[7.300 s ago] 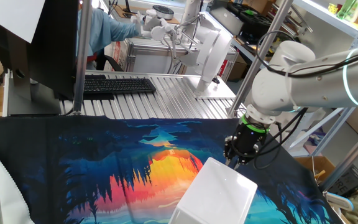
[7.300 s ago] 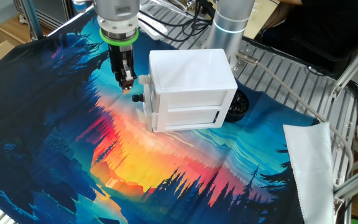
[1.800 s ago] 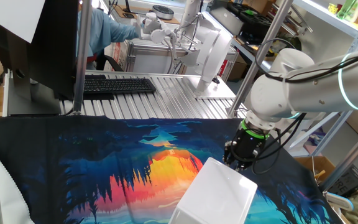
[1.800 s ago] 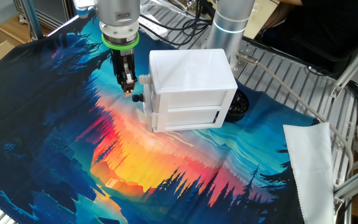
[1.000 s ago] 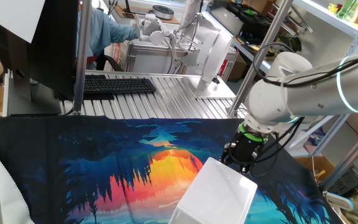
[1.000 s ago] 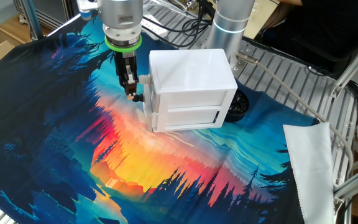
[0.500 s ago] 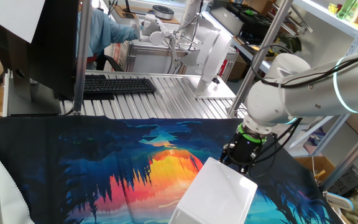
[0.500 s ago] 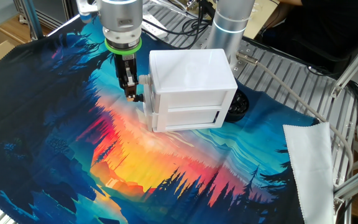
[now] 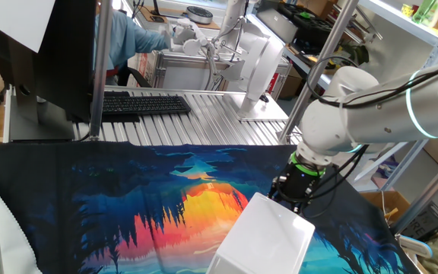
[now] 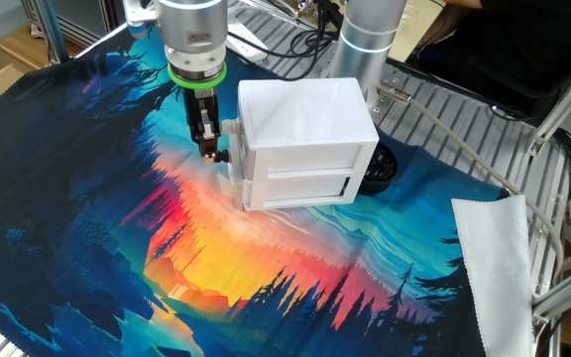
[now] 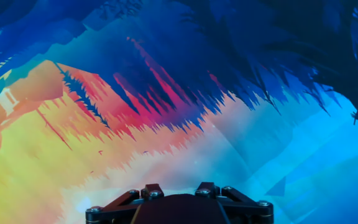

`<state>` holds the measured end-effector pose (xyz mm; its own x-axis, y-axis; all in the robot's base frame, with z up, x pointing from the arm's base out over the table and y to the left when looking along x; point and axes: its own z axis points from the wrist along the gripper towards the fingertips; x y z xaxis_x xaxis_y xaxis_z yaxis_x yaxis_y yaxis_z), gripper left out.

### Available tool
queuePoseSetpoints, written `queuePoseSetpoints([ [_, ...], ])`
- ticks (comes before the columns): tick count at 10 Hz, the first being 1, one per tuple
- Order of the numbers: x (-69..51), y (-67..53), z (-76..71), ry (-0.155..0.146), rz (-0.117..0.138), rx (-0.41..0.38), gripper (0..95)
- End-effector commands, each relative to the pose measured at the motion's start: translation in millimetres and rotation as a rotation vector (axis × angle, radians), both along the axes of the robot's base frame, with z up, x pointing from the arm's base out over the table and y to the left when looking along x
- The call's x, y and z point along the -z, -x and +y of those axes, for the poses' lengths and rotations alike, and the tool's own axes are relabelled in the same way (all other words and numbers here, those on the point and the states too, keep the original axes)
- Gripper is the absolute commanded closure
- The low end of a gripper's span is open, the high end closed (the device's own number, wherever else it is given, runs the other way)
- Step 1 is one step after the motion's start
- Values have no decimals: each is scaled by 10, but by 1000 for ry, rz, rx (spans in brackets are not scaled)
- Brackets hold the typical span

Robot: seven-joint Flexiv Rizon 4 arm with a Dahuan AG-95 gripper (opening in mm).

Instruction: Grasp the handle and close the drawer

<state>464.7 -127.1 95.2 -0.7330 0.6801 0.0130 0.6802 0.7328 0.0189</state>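
The glossy white unit (image 10: 305,124) stands on the colourful cloth, near the middle of the other fixed view. On its left face the drawer (image 10: 238,171) sticks out a little, with a small handle (image 10: 222,157) and a second knob (image 10: 229,127) above it. My gripper (image 10: 207,149) points straight down just left of that face, level with the handles, and I cannot tell whether it touches them. In the one fixed view the gripper (image 9: 288,199) dips behind the unit (image 9: 268,236). The hand view shows only cloth beyond the gripper (image 11: 179,194); its fingers stand apart with nothing between them.
The arm's base (image 10: 365,40) rises right behind the unit, with a black round part (image 10: 381,169) at the unit's right. A white cloth (image 10: 499,258) lies at the right. A keyboard (image 9: 143,103) and an upright white panel (image 9: 258,68) sit on the slatted table.
Over several seconds the gripper has shifted a little lower and closer to the unit's handle side. In the last second it has barely moved.
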Motion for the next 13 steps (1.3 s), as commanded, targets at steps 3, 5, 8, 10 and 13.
queuePoseSetpoints([
  [3, -6, 40, 8, 8, 2, 0, 570],
  [5, -6, 40, 8, 7, 2, 3, 570],
  [8, -7, 40, 8, 7, 2, 5, 570],
  [10, -7, 40, 8, 7, 2, 3, 570],
  [13, -7, 40, 8, 6, 2, 6, 570],
])
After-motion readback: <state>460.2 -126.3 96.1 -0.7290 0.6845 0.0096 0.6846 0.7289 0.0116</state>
